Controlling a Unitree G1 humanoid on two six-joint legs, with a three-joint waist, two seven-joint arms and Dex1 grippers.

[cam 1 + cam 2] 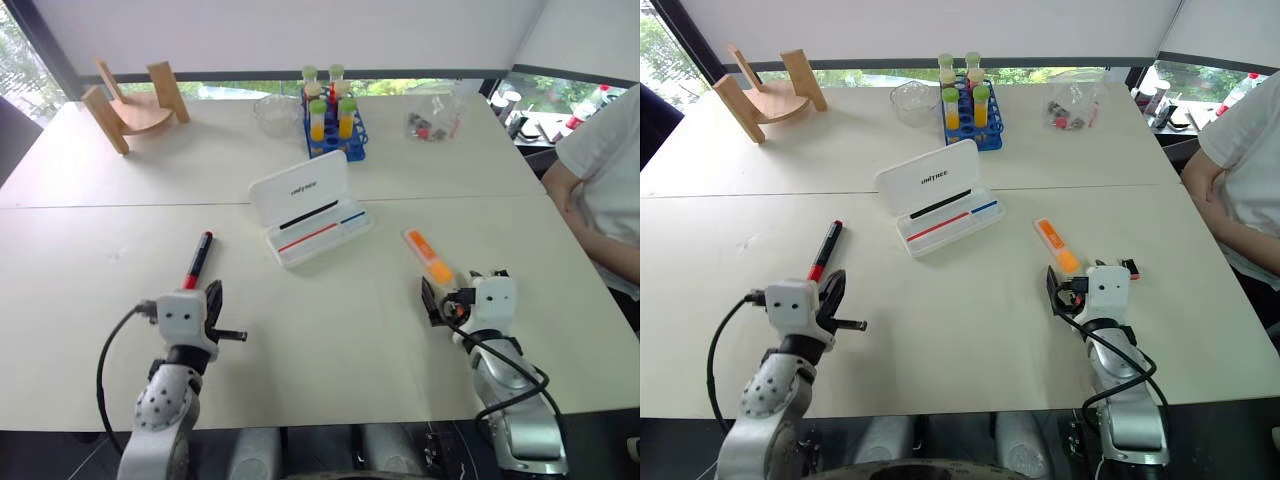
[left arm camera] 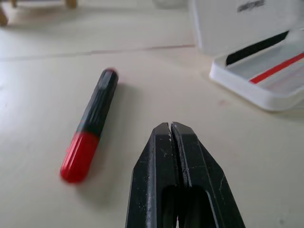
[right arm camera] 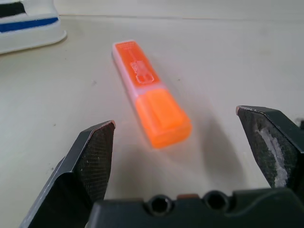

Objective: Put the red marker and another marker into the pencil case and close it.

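Note:
The red marker [image 1: 198,260] lies on the white table, its black end pointing away and its red cap toward me. My left gripper [image 1: 213,300] is shut and empty, just short of the cap and slightly to its right, with its fingertips [image 2: 170,127] pressed together. The short orange marker [image 1: 429,256] lies at the right. My right gripper [image 3: 175,118] stands wide open just before its near end, one finger on each side and neither touching it. The white pencil case [image 1: 285,200] sits open at the table's middle with its lid raised; thin black, red and blue lines show inside.
At the back stand a blue rack of orange-filled test tubes [image 1: 335,125], a clear bowl [image 1: 275,110], a wooden stand [image 1: 135,105] and a small plastic bag [image 1: 432,122]. A person in a white shirt [image 1: 605,170] sits at the table's right edge.

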